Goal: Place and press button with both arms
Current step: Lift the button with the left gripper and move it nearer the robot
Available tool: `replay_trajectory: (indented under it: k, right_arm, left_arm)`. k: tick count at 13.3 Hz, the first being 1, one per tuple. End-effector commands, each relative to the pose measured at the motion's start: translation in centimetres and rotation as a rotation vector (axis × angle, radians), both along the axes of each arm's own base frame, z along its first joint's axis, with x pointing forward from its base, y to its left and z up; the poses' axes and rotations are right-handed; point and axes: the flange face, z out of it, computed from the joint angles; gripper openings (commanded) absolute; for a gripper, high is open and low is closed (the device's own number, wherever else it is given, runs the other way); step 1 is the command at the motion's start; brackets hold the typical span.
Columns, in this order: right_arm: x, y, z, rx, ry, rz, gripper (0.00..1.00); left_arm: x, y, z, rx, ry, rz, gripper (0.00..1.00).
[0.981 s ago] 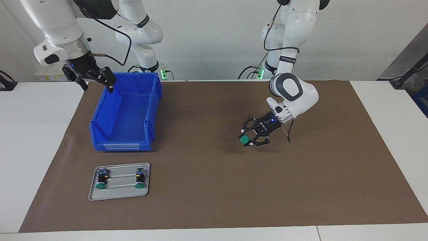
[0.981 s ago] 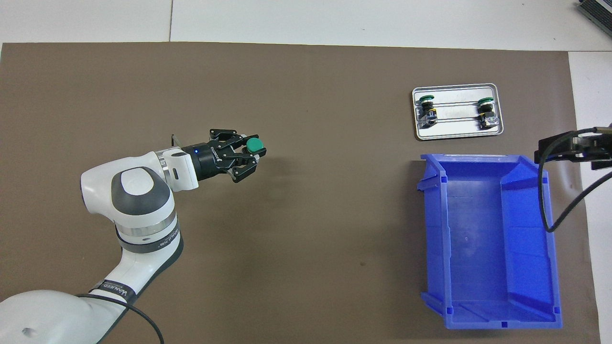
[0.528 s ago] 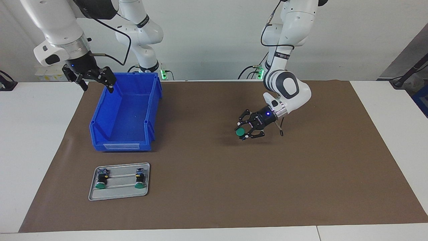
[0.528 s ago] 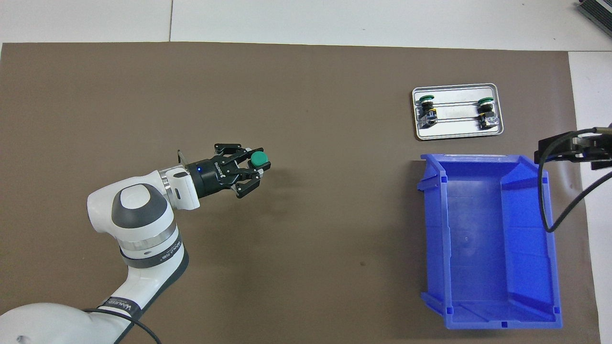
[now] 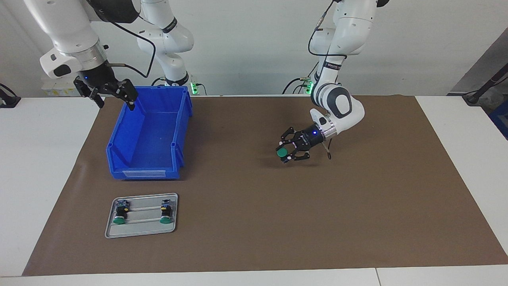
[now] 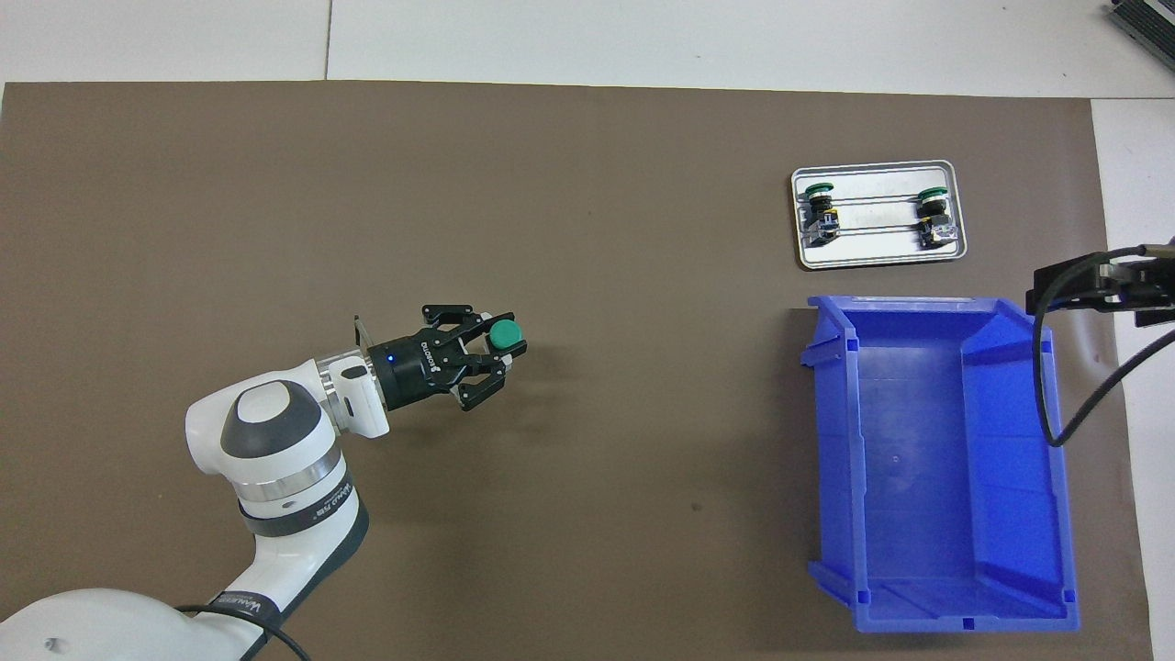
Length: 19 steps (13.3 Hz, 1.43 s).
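My left gripper (image 5: pixel 286 154) (image 6: pixel 500 353) hangs low over the middle of the brown mat (image 5: pixel 254 222), tilted, and is shut on the button (image 5: pixel 281 152) (image 6: pixel 502 334). The button's green cap shows; its body is mostly hidden between the fingers. My right gripper (image 5: pixel 115 102) (image 6: pixel 1092 294) waits, open with nothing in it, above the corner of the blue bin (image 5: pixel 147 172) (image 6: pixel 936 606) farthest from the robots. Two more green-capped buttons (image 5: pixel 119 214) (image 5: pixel 165 213) (image 6: pixel 820 207) (image 6: pixel 934 209) lie on a small metal tray (image 5: pixel 141 231) (image 6: pixel 872 260).
The blue bin has nothing in it and stands on the mat at the right arm's end of the table. The tray lies just farther from the robots than the bin. White tabletop borders the mat.
My left arm has carried the button closer to the robots and slightly toward the right arm's end, still gripping it. The right arm has not moved.
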Motion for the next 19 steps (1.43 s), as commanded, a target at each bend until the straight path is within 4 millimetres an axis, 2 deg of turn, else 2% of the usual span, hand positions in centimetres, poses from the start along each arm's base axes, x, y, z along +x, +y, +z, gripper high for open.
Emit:
replay_trajectory:
  k: [1, 4, 9, 19]
  right_arm:
    - [-0.3, -0.5, -0.1, 0.003, 0.013, 0.022, 1.0]
    - [-0.3, -0.6, -0.2, 0.003, 0.016, 0.022, 1.0]
    - [-0.4, -0.6, -0.4, 0.004, 0.02, 0.02, 1.0]
    - [-0.4, -0.6, -0.4, 0.004, 0.019, 0.02, 1.0]
  left_arm:
    - [-1.1, 0.8, -0.4, -0.039, -0.029, 0.01, 0.07]
    - [-1.8, 0.5, -1.8, -0.027, -0.054, -0.017, 0.07]
    - [-3.1, 0.3, -2.9, -0.014, -0.05, -0.029, 0.06]
    - [-5.1, -0.3, -3.9, -0.053, -0.07, -0.04, 0.07]
